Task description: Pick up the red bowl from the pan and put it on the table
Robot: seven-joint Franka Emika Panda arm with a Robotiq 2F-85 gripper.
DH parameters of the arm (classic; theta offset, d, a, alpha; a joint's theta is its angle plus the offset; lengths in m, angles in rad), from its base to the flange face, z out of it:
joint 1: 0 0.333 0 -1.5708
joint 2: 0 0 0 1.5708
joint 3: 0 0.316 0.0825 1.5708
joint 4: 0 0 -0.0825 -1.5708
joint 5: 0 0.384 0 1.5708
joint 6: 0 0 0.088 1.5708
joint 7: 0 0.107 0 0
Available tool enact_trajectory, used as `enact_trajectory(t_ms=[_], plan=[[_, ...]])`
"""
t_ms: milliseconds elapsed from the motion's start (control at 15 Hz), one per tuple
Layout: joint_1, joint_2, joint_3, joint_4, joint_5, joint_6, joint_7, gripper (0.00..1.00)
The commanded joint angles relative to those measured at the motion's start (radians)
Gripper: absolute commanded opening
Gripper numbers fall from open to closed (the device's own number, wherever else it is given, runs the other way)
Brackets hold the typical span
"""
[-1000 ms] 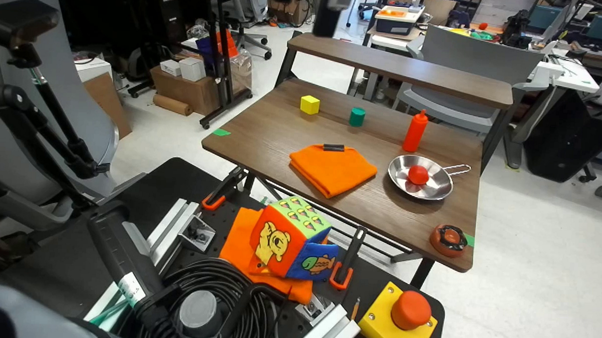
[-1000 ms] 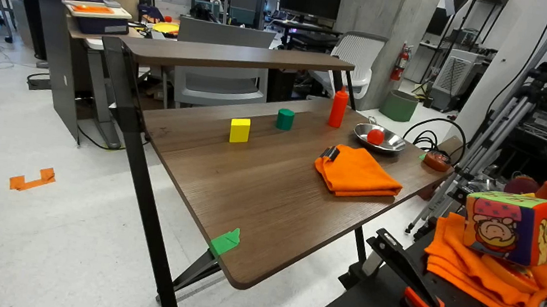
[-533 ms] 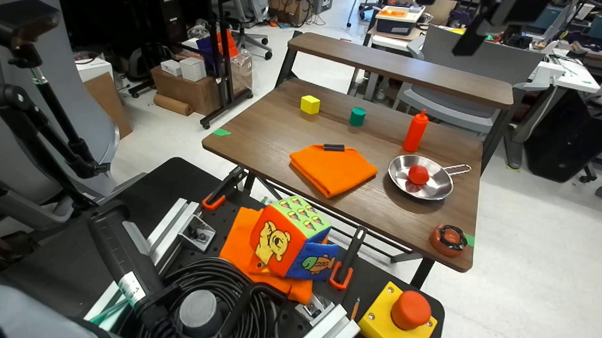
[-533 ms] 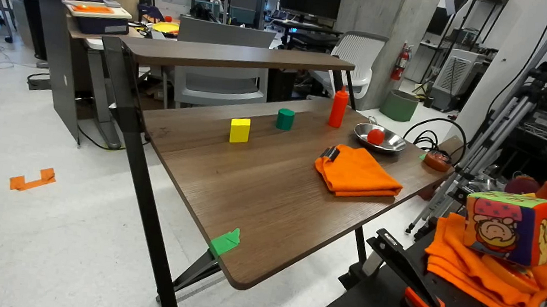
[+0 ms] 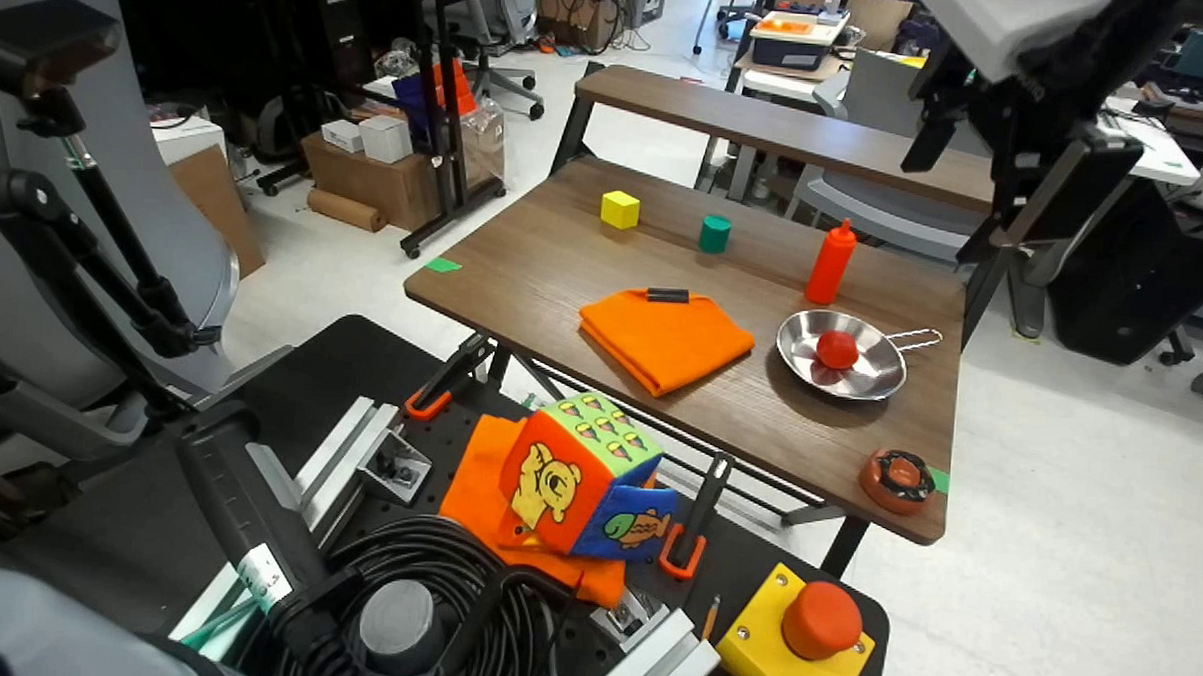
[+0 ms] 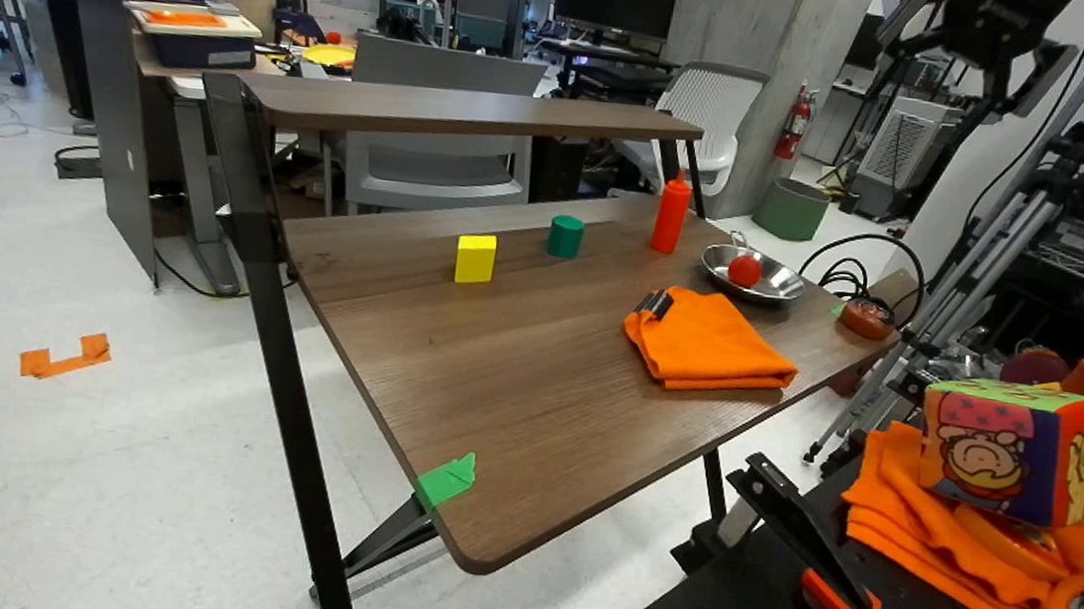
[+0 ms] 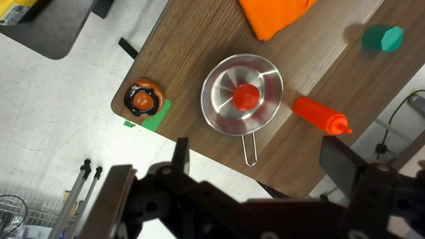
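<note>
I see the black claw (image 7: 255, 142) spread, well away from the rounded red object (image 7: 246, 97) in the round silvery metal pan (image 7: 213, 89).

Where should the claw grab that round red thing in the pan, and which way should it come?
I'd have the claw pinch the round red thing around its middle, coming straight down from above. It sits inside the pan, whose raised rim would likely hinder a sideways approach, and nothing covers its top.
</note>
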Motion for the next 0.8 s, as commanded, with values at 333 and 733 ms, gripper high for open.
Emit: enact_trajectory(t_ms=[333,733], plan=[[0.052,0.307,-0.012,0.159,-0.002,0.107,0.08,1.0],[0.089,0.451,-0.019,0.262,0.007,0.12,0.131,1.0]])
